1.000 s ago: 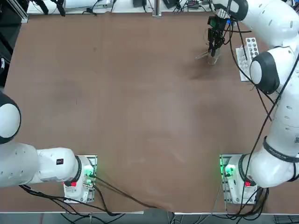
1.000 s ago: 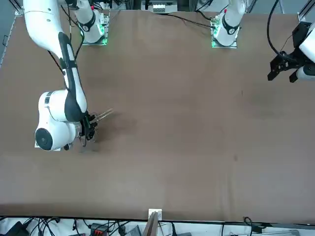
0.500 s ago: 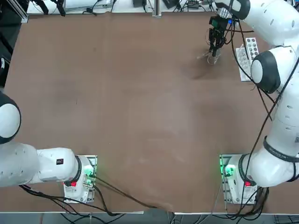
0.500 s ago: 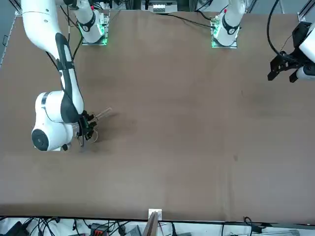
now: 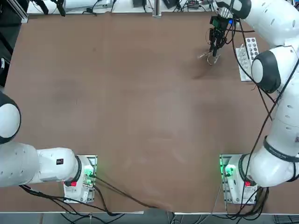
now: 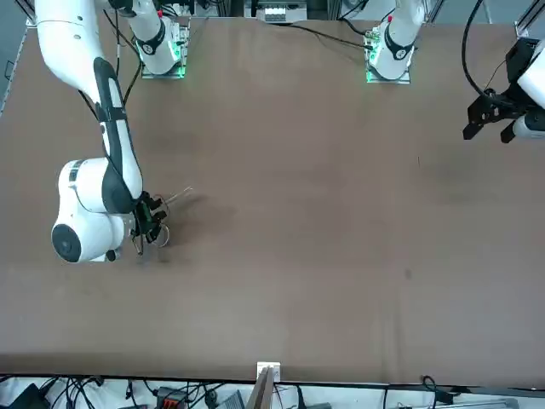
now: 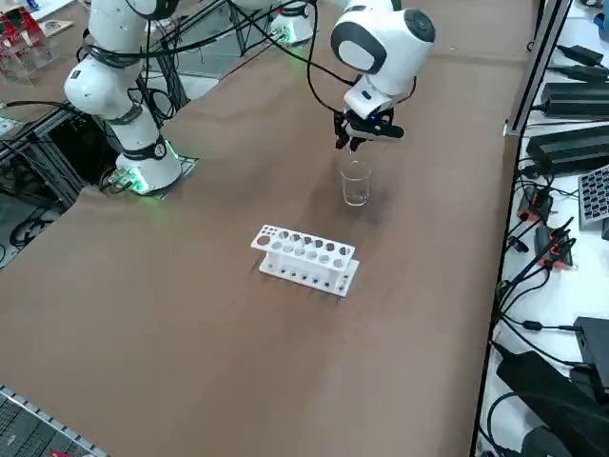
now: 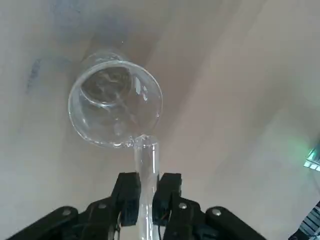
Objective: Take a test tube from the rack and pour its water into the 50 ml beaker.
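Since a second ago the right tool (image 5: 214,46) has shifted slightly to the right in the top view, carrying the test tube (image 8: 146,170) with it (grip unchanged). More of the rack (image 5: 246,58) shows clear of the arm.

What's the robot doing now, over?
Right pincer shut on test tube. Tube tilted, mouth at 50 ml beaker rim. Rack beside, nothing in the way.

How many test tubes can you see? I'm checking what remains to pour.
1: the test tube in the right gripper, mouth at the 50 ml beaker rim. The rack shows none, though clear glass could go unseen.
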### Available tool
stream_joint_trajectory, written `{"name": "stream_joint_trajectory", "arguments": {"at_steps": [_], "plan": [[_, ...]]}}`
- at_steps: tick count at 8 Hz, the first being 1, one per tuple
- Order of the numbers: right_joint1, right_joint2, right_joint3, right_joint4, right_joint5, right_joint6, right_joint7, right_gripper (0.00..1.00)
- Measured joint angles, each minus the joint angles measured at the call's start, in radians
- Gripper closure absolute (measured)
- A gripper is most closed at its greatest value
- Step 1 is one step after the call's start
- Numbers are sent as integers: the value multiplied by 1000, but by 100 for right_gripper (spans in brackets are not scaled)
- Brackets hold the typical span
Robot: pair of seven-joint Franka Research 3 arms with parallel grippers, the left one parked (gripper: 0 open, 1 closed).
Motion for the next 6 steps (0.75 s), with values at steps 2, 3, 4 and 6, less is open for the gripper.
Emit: {"name": "stream_joint_trajectory", "arguments": {"at_steps": [2, 3, 4, 6], "plan": [[0, 0, 0, 0, -1, 0, 0, 81], [0, 0, 0, 0, -11, 0, 4, 81], [2, -1, 0, 1, -38, 0, 25, 81], [16, -2, 0, 19, -109, 3, 116, 81]]}}
